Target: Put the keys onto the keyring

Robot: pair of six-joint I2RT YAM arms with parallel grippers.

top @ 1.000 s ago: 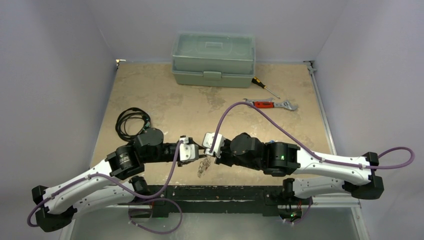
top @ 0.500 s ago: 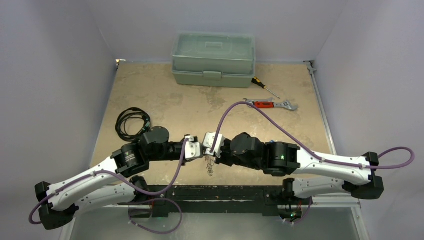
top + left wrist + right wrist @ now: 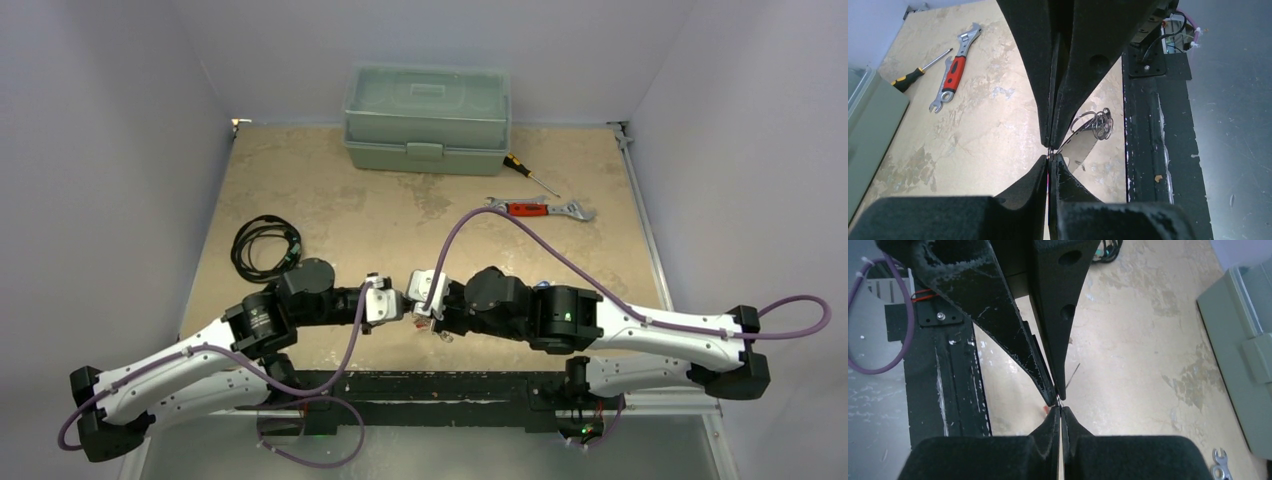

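Note:
My left gripper (image 3: pixel 397 305) and right gripper (image 3: pixel 419 306) meet tip to tip above the table's near edge. In the left wrist view my left gripper (image 3: pixel 1050 159) is shut, and a thin silver wire of the keyring (image 3: pixel 1095 124) sits pinched at its tips. The right arm's fingers (image 3: pixel 1078 75) come down from above onto the same spot. A flat silver key (image 3: pixel 1082 147) hangs from the wire beside the coiled loops. My right gripper (image 3: pixel 1060 410) is shut on the wire too. A bit of red tag (image 3: pixel 1050 410) shows beside it. The bunch (image 3: pixel 440 332) dangles under the right gripper.
A green toolbox (image 3: pixel 427 118) stands at the back. A red-handled wrench (image 3: pixel 540 209) and a screwdriver (image 3: pixel 528 172) lie at the back right, a coiled black cable (image 3: pixel 262 245) at the left. The black base rail (image 3: pixel 440 385) runs just below the grippers.
My left gripper has shut. The hanging bunch has swung right, from under the gap to under the right gripper.

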